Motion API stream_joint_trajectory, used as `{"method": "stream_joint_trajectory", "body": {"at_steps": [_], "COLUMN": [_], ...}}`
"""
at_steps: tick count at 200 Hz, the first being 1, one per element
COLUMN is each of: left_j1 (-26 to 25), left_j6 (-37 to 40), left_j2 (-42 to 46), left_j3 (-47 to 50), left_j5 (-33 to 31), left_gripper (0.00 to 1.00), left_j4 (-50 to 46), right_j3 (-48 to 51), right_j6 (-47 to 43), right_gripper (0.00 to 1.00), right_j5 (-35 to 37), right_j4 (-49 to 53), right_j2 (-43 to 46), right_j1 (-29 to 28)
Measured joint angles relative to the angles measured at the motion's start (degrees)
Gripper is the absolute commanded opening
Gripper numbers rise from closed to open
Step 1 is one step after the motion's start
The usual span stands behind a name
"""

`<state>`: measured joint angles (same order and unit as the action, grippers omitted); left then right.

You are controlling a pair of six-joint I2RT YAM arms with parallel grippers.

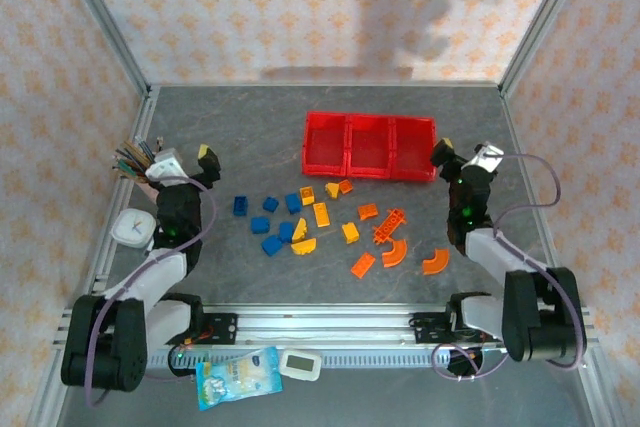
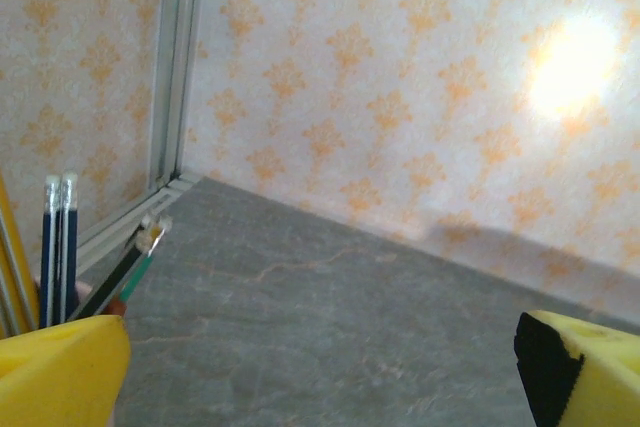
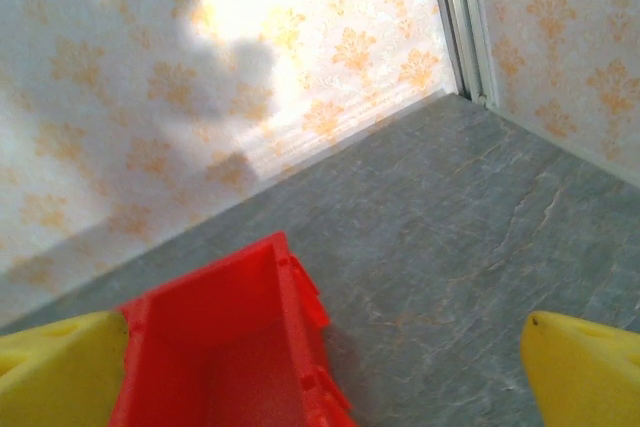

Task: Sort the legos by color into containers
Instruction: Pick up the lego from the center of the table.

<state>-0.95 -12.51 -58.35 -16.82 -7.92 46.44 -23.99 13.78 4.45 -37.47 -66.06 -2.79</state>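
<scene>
While the legos (image 1: 320, 225) lie loose on the table (image 1: 250, 117) between the two hands, blue pieces sit nearer the left hand (image 1: 187, 162) and orange ones nearer the right hand (image 1: 463, 157). Yellow is mixed through the middle. Containers (image 1: 370, 145), the red three-bin tray, sit just beside the right hand on its left. The right wrist view shows the end bin by that hand's left finger. Right hand: jaws wide, gripping nothing. Left hand: jaws wide too, nothing held, with pencils (image 2: 55, 247) close on its left.
</scene>
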Motion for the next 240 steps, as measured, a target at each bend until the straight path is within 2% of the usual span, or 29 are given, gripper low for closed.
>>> {"method": "stream_joint_trajectory", "body": {"at_steps": [27,66,94,134,164,197,240], "left_j1": [0.0,0.0,0.0,-0.66,-5.62,-12.22,-19.71], "left_j6": [-7.5,-17.11,-21.27,-24.48,-25.22,-27.56,-30.56], "left_j2": [4.66,9.31,12.02,15.72,17.66,17.66,12.35], "left_j3": [-2.89,-2.86,-2.86,-2.86,-2.86,-2.89,-3.32], "left_j5": [0.04,0.68,5.44,13.51,15.69,16.15,14.99], "left_gripper": [0.99,0.99,0.99,0.99,0.99,0.99,0.99], "left_j4": [-7.91,-17.64,-24.41,-31.67,-37.29,-39.1,-39.17], "right_j3": [-1.88,-6.34,-10.54,-13.55,-17.11,-22.56,-27.93], "right_j6": [6.34,9.4,9.64,9.57,9.11,8.7,8.79], "right_gripper": [1.0,1.0,1.0,1.0,1.0,1.0,0.98], "right_j5": [-2.6,-7.61,-9.57,-11.96,-12.28,-11.15,-8.7], "right_j4": [8.22,21.05,28.68,37.07,42.21,46.9,51.23], "right_j2": [3.87,3.76,2.25,0.33,-2.69,-8.35,-15.19], "right_j1": [0.0,-0.04,-1.16,-7.26,-13.84,-23.19,-31.78]}}
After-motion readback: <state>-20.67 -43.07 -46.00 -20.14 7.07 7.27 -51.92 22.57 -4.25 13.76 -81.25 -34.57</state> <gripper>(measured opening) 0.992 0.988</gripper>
